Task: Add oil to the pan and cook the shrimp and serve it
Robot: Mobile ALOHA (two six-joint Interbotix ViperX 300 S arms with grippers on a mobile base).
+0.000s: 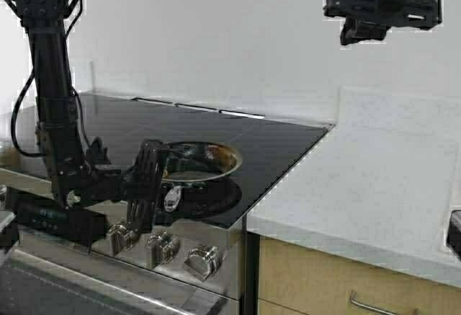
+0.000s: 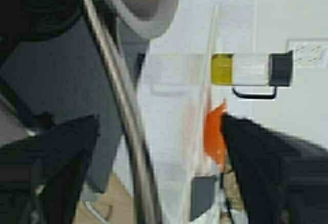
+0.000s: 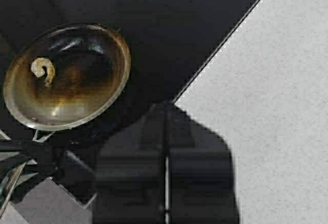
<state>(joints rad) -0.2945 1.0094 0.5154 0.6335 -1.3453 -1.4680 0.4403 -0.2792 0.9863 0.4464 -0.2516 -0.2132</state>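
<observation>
The pan (image 1: pixel 200 158) sits at the front of the black cooktop (image 1: pixel 281 142), dark inside with a shiny rim. The shrimp (image 3: pixel 43 70) lies curled inside the pan (image 3: pixel 66 75) in the right wrist view; it does not show in the high view. My left gripper (image 1: pixel 149 178) is open with its jaws on either side of the pan's handle (image 2: pixel 120 101), not closed on it. The oil (image 2: pixel 222 69) shows in the clear jug (image 2: pixel 251 69) far off on the counter in the left wrist view. My right gripper (image 1: pixel 364 35) is shut and empty, held high above the counter; it also shows in its own wrist view (image 3: pixel 165 108).
White counter (image 1: pixel 374 185) lies right of the stove. Stove knobs (image 1: pixel 162 246) line the front below the pan. An orange thing (image 2: pixel 214 134) shows beside the left gripper's finger in the left wrist view. A drawer handle (image 1: pixel 378 306) is below the counter.
</observation>
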